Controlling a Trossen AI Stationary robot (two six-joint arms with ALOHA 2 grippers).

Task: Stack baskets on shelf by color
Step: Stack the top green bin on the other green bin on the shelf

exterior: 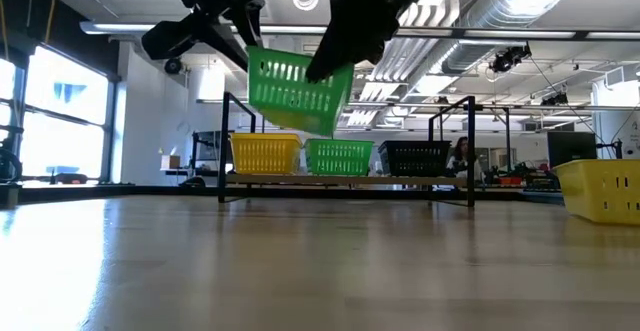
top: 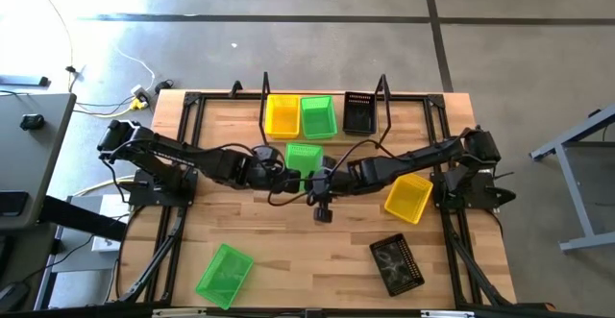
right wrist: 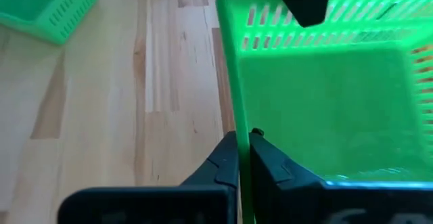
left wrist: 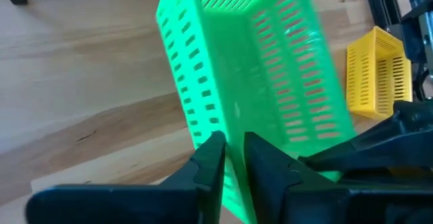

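Note:
Both grippers are shut on one bright green mesh basket (top: 305,157), held in the air over the table's middle and tilted (exterior: 295,91). My left gripper (top: 286,176) comes in from the left, my right gripper (top: 322,177) from the right. On the shelf (top: 327,137) at the far edge stand a yellow basket (top: 282,114), a green basket (top: 318,116) and a black basket (top: 359,112), side by side on their bottoms. On the tabletop lie a second green basket (top: 225,273), a yellow basket (top: 408,198) and a black basket (top: 396,263). My left gripper pinches a mesh side wall of the green basket at its rim (left wrist: 229,132), one finger on each face of the wall. The basket is lifted clear of the table and tilted. My right gripper pinches another wall of the same basket at its rim (right wrist: 243,126), one finger inside the basket and one outside. The basket's inside floor (right wrist: 325,109) faces the wrist camera. The left gripper's finger (right wrist: 301,1) sits on the rim opposite.
The shelf's black wire uprights (top: 266,92) (top: 384,95) rise at its ends. The loose yellow basket (left wrist: 372,75) sits under the right arm. Bare wood (top: 288,241) lies between the near green basket and the black one.

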